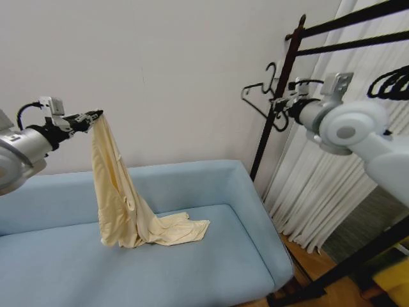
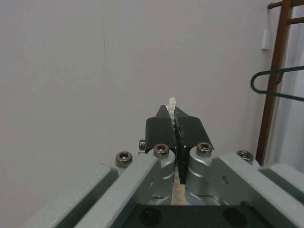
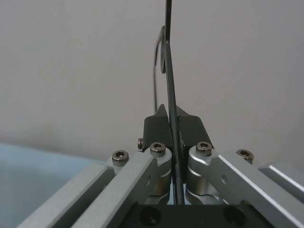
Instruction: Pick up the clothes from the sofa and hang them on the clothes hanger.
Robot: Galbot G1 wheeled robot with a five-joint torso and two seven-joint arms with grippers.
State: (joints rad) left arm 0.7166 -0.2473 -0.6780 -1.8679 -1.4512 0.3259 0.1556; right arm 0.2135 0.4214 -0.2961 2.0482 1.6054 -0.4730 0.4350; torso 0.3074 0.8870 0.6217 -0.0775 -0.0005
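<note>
A pale yellow garment (image 1: 118, 198) hangs from my left gripper (image 1: 96, 116), which is shut on its top edge high above the sofa. Its lower end still trails on the blue sofa seat (image 1: 211, 256). In the left wrist view a thin strip of the cloth (image 2: 172, 105) pokes out between the closed fingers of the left gripper (image 2: 174, 119). My right gripper (image 1: 278, 103) is raised beside the dark clothes rack (image 1: 281, 83) and is shut on a black wire hanger (image 1: 262, 96). The right wrist view shows the hanger wire (image 3: 169, 66) clamped in the right gripper (image 3: 174, 118).
The light blue sofa stands against a white wall (image 1: 160, 64). The rack's upper bars (image 1: 358, 29) carry more black hangers (image 1: 390, 83) at the right. White curtains (image 1: 332, 192) hang behind the rack. Wooden floor (image 1: 313, 262) shows to the sofa's right.
</note>
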